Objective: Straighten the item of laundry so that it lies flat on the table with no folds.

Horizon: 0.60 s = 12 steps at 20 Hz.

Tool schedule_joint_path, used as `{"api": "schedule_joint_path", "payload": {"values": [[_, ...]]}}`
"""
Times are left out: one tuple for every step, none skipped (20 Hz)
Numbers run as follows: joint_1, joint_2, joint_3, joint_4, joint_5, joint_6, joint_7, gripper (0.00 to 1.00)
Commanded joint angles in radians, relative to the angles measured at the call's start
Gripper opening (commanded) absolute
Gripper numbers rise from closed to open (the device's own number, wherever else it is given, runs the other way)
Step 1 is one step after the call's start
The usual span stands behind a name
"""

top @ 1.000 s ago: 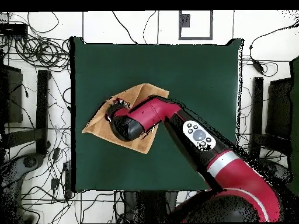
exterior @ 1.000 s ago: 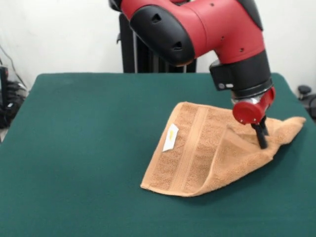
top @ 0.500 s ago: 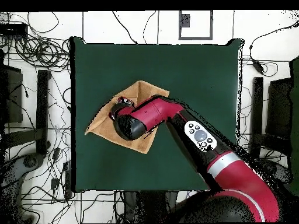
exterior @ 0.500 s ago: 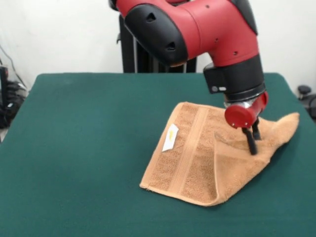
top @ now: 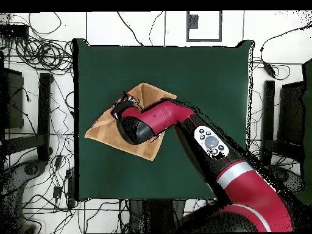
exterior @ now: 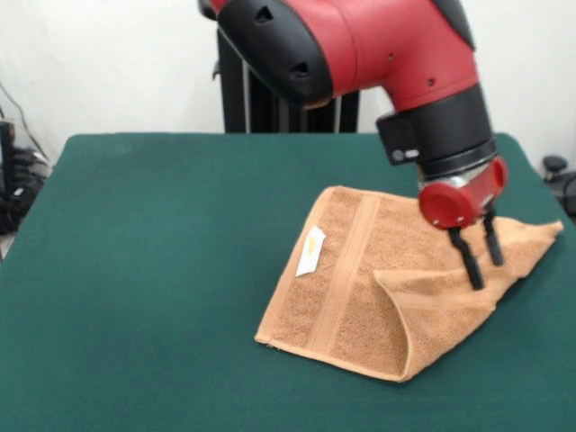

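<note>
The tan-orange towel lies on the green table, right of centre in the front view. It is not flat: a triangular flap is folded over its front right part and its right corner points at the table's right edge. Its white tag and one woven band show. My gripper stands over the towel's right part with its two black fingers apart, holding nothing. In the overhead view the arm covers much of the towel, and the gripper barely shows.
The black pedestal stands behind the table's far edge. In the overhead view cables and stands lie on the floor round the table. The towel's right corner is close to the table's right edge in the front view.
The fingers were together on the towel's fold and are now apart and slightly higher. The towel's right corner has shifted right and the front flap has settled lower.
</note>
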Motion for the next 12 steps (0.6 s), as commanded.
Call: {"api": "schedule_joint_path", "payload": {"values": [[0.062, -0.064, -0.016, -0.019, 0.120, -0.062, 0.261, 1.00], [0.059, -0.072, -0.017, -0.010, 0.137, -0.055, 0.249, 1.00], [0.055, -0.080, -0.017, -0.001, 0.154, -0.049, 0.238, 1.00], [0.053, -0.093, -0.014, 0.011, 0.172, -0.053, 0.234, 1.00], [0.047, -0.109, -0.005, 0.023, 0.192, -0.051, 0.229, 1.00], [0.043, -0.122, 0.002, 0.035, 0.212, -0.042, 0.219, 1.00], [0.036, -0.130, 0.006, 0.043, 0.228, -0.020, 0.203, 1.00], [0.032, -0.141, 0.004, 0.052, 0.238, -0.003, 0.194, 1.00], [0.027, -0.146, -0.005, 0.060, 0.246, 0.014, 0.180, 1.00], [0.031, -0.141, -0.027, 0.059, 0.248, 0.063, 0.149, 1.00], [0.034, -0.135, -0.049, 0.058, 0.251, 0.111, 0.118, 1.00], [0.036, -0.127, -0.064, 0.053, 0.244, 0.125, 0.100, 1.00]]}}
